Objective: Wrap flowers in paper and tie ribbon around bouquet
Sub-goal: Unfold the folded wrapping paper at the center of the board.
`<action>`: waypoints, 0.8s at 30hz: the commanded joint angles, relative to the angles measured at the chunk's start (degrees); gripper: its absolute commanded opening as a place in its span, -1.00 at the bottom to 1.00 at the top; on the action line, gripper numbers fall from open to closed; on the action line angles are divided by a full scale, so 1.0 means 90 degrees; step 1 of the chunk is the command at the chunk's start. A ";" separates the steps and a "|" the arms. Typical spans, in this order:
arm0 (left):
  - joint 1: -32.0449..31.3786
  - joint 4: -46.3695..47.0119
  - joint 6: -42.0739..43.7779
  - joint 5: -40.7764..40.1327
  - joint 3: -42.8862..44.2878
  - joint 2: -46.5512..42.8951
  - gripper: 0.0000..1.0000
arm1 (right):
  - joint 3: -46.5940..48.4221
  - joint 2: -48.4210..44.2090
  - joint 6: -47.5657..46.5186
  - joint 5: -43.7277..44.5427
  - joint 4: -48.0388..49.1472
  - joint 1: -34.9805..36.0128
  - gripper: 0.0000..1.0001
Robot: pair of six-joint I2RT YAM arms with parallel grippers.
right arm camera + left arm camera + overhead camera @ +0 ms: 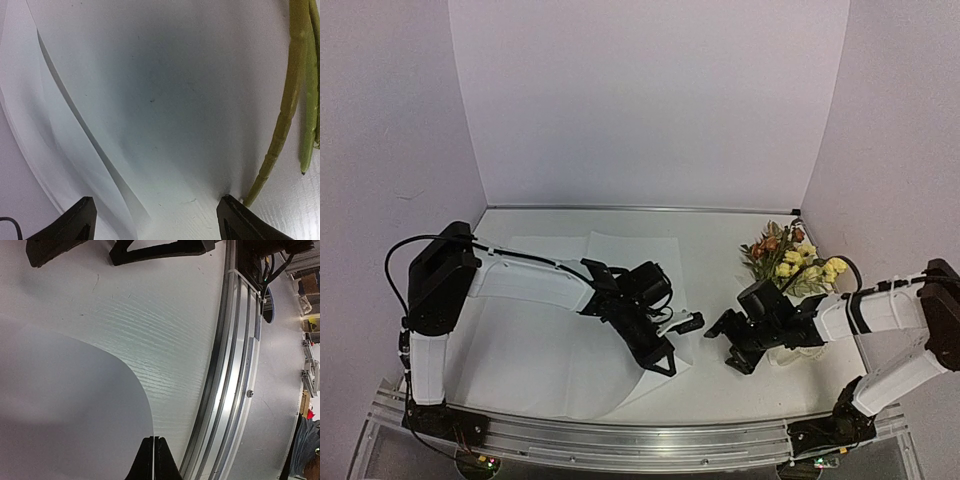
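On the table (720, 392), the left gripper (153, 441) pinches the paper (535, 350); right gripper (157, 200) spread.

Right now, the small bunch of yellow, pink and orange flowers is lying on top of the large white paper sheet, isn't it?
No. The flower bunch lies directly on the white table, right of the large white paper sheet, as the top external view shows.

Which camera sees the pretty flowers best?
The top external view: it shows the small bunch of yellow, orange and cream flowers with green leaves. The right wrist view catches only its thin green stems. The left wrist view shows none of it.
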 commanded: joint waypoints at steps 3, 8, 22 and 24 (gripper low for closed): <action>-0.0084 0.1200 -0.0378 -0.0730 -0.0404 -0.0655 -0.99 | -0.0320 0.0156 0.1261 -0.0577 0.1643 0.0221 0.66; -0.0247 0.1211 -0.0286 -0.1010 -0.0427 -0.0636 -0.99 | -0.0243 0.0371 0.1762 -0.0674 0.1965 0.0527 0.53; -0.0313 0.1954 -0.0773 -0.1372 -0.1248 -0.1150 -0.71 | -0.0229 0.0951 0.2286 -0.0581 0.2566 0.0999 -0.60; -0.0302 0.2176 -0.1078 -0.1425 -0.1494 -0.1358 -0.47 | -0.0293 0.0989 0.2331 -0.0495 0.2690 0.1048 -0.91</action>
